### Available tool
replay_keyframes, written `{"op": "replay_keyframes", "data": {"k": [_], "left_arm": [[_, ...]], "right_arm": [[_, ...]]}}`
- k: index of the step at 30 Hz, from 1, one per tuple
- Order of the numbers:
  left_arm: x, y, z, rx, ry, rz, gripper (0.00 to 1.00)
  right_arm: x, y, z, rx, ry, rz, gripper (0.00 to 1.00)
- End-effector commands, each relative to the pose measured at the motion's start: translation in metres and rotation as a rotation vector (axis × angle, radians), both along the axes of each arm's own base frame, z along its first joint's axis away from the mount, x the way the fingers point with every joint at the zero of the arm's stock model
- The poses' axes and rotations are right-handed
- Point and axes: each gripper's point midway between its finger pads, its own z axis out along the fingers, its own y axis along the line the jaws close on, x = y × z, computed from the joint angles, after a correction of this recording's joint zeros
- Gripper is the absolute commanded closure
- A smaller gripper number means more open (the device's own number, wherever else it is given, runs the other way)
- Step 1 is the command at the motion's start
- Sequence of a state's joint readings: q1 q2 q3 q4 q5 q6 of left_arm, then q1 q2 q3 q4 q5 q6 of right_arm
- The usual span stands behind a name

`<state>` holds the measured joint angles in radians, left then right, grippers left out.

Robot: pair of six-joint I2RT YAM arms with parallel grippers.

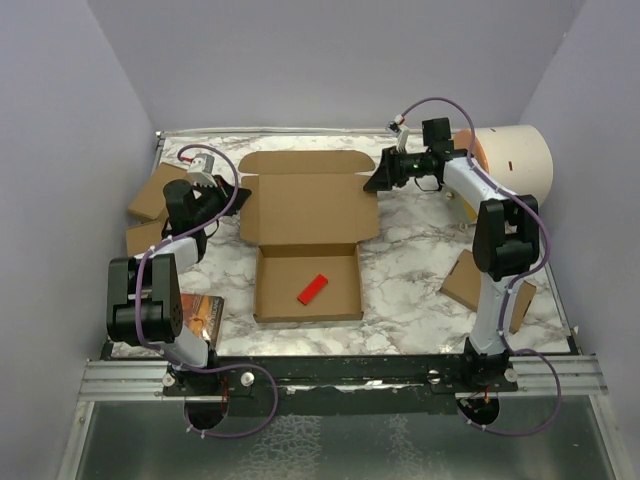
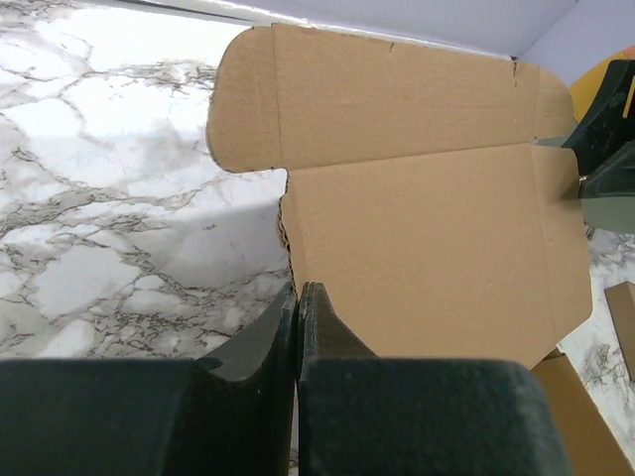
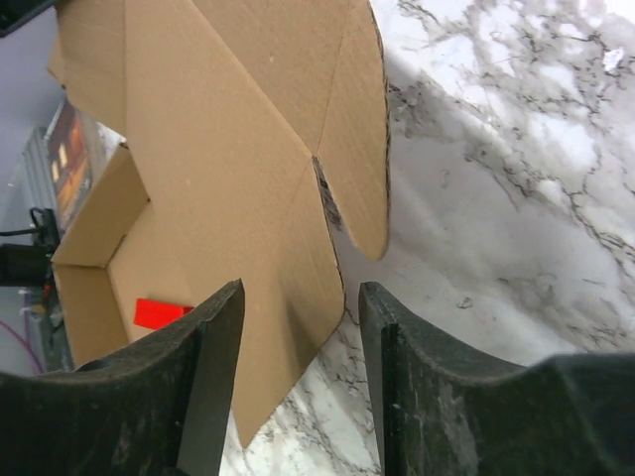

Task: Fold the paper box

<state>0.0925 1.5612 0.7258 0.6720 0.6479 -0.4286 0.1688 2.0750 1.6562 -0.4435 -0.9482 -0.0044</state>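
The paper box (image 1: 310,205) lies in the middle of the marble table, its lid open and raised at the back. Its front tray (image 1: 262,285) holds a small red block (image 1: 313,289). My left gripper (image 1: 243,192) is at the lid's left edge. In the left wrist view its jaws (image 2: 298,288) are shut, and the lid's left flap seems pinched edge-on between them. My right gripper (image 1: 372,185) is at the lid's right edge. In the right wrist view it (image 3: 301,288) is open, its jaws either side of the lid's right side flap (image 3: 288,297).
A cream cylinder with an orange end (image 1: 510,160) lies at the back right. Small brown cardboard boxes lie at the left (image 1: 155,195) and right (image 1: 470,280). A printed dark pack (image 1: 200,312) sits by the left arm's base. Purple walls close in three sides.
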Motion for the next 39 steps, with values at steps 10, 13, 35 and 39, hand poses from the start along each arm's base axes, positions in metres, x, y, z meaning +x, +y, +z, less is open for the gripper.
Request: {"op": "replay_keyframes", "data": {"k": [10,13,35,39], "left_arm": [[-0.004,-0.004,0.033,-0.002,-0.132,-0.039,1.00],[-0.002,-0.006,0.039,-0.023,-0.126,-0.047,1.00],[0.027,-0.019,0.045,-0.104,-0.005,-0.142,0.77],[0.027,-0.018,0.050,-0.078,-0.022,-0.148,0.73]], "right_arm": [[-0.004,0.007,0.033,0.062,-0.097,0.087,0.95],[0.003,0.004,0.045,0.029,-0.170,0.072,0.98],[0.031,-0.002,0.108,-0.029,-0.569,0.085,0.99],[0.032,-0.003,0.111,-0.046,-0.595,0.087,0.99]]}}
